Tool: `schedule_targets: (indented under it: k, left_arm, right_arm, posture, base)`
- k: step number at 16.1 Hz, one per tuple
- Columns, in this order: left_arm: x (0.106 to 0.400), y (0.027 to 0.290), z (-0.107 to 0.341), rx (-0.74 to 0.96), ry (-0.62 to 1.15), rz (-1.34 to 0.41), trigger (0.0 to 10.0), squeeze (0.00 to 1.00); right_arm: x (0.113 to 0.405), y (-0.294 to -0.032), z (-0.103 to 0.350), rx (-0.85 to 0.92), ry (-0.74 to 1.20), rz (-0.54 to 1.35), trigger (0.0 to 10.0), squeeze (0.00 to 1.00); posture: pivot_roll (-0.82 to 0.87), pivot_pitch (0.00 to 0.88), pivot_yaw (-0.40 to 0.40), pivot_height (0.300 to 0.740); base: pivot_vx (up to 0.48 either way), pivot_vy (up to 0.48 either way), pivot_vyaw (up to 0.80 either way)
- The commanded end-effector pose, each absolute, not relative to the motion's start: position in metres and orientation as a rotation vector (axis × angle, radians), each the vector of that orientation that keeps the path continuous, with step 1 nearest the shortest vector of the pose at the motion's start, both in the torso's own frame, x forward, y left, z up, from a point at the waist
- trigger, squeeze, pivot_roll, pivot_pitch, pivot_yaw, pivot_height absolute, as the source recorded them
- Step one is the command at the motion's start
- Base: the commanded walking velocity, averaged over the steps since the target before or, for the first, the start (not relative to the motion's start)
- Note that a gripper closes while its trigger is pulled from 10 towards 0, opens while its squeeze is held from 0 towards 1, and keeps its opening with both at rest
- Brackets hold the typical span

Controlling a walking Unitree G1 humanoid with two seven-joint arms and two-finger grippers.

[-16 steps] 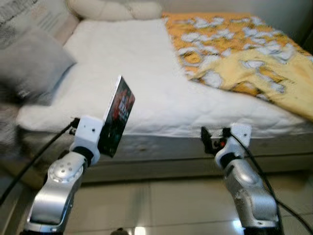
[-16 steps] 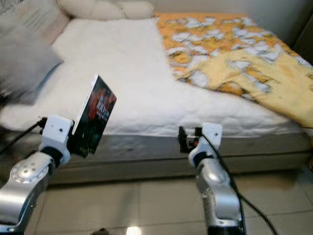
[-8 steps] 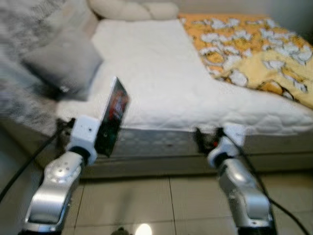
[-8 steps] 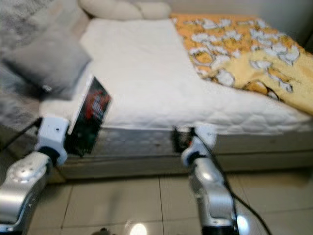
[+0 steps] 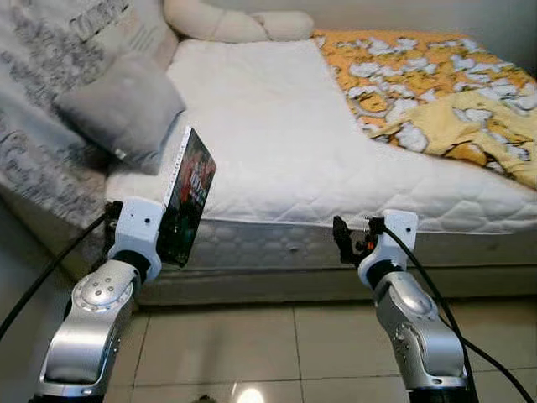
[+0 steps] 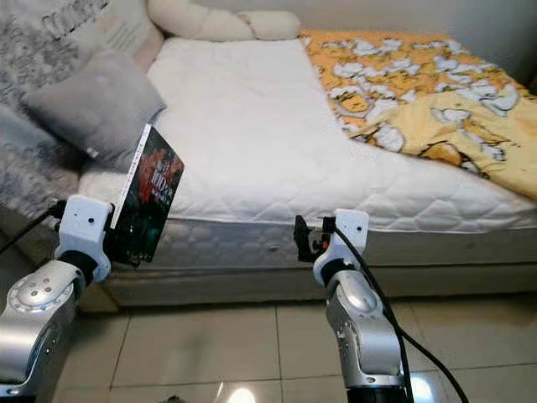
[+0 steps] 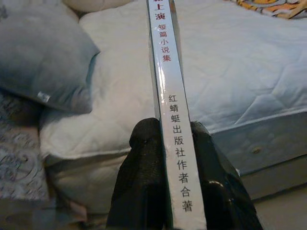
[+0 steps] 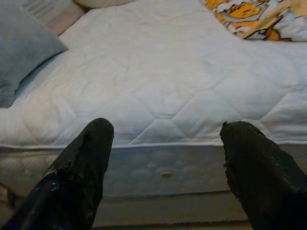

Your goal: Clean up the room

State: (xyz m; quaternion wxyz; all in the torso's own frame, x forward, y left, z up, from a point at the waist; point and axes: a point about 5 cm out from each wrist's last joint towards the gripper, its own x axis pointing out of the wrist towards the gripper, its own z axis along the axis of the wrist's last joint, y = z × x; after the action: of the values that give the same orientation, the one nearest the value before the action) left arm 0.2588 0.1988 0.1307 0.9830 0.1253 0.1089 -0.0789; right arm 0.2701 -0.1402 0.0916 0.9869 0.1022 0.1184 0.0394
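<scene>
While clamped between left hand [image 7: 168, 158] fingers, book [image 5: 186, 197] stands upright before bed [image 5: 277, 126].

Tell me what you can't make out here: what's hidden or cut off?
- Book: left wrist view shows its spine between the left gripper; the title's top is cut by the edge. In the eye views the cover print is too small to read.
- Patterned bedding: cut off at the eye views' left edge.
- Yellow blanket: runs past the right edge.
- Right gripper: jaws open, empty; their bases are cut off.
</scene>
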Motion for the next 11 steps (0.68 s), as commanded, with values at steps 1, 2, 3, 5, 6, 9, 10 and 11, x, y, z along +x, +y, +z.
schedule_targets:
  k: [1,2,3,5,6,9,10,11]
  left_arm:
    - [0.2608,0.1955,0.1398,0.257,0.180,-0.172,10.0,0.00]
    - [0.2607,0.1956,0.1399,0.257,0.181,-0.172,10.0,0.00]
    - [0.2607,0.1957,0.1399,0.258,0.182,-0.173,10.0,0.00]
    - [0.2609,0.1962,0.1402,0.262,0.184,-0.176,10.0,0.00]
    - [0.2608,0.1970,0.1405,0.263,0.183,-0.175,10.0,0.00]
    - [0.2600,0.1985,0.1407,0.263,0.184,-0.170,10.0,0.00]
    - [0.2598,0.1985,0.1406,0.263,0.185,-0.169,10.0,0.00]
    - [0.2596,0.1981,0.1402,0.261,0.186,-0.171,10.0,0.00]
  right_arm:
    - [0.2717,-0.1429,0.0948,0.201,0.227,0.070,10.0,0.00]
    - [0.2719,-0.1430,0.0948,0.202,0.227,0.069,10.0,0.00]
    - [0.2720,-0.1431,0.0949,0.202,0.227,0.069,10.0,0.00]
    - [0.2723,-0.1422,0.0946,0.201,0.228,0.072,10.0,0.00]
    - [0.2721,-0.1411,0.0945,0.200,0.228,0.076,10.0,0.00]
    - [0.2709,-0.1388,0.0938,0.195,0.230,0.093,10.0,0.00]
    - [0.2709,-0.1384,0.0937,0.193,0.230,0.098,10.0,0.00]
    - [0.2709,-0.1347,0.0946,0.170,0.228,0.138,10.0,0.00]
  posture:
    - [0.04,0.000,-0.003,0.740]
    - [0.04,0.000,-0.003,0.740]
    - [0.04,0.000,-0.003,0.740]
    - [0.04,0.000,-0.003,0.740]
    - [0.05,0.000,-0.005,0.740]
    - [0.05,0.000,-0.001,0.740]
    - [0.05,0.000,0.000,0.740]
    - [0.05,0.000,0.001,0.740]
  base:
    - [0.292,0.000,0.00]
    - [0.300,0.000,0.00]
    - [0.300,0.000,0.00]
    - [0.302,0.000,0.00]
    - [0.304,0.000,0.00]
    - [0.303,0.000,0.00]
    - [0.307,0.000,0.00]
    - [0.315,0.000,0.00]
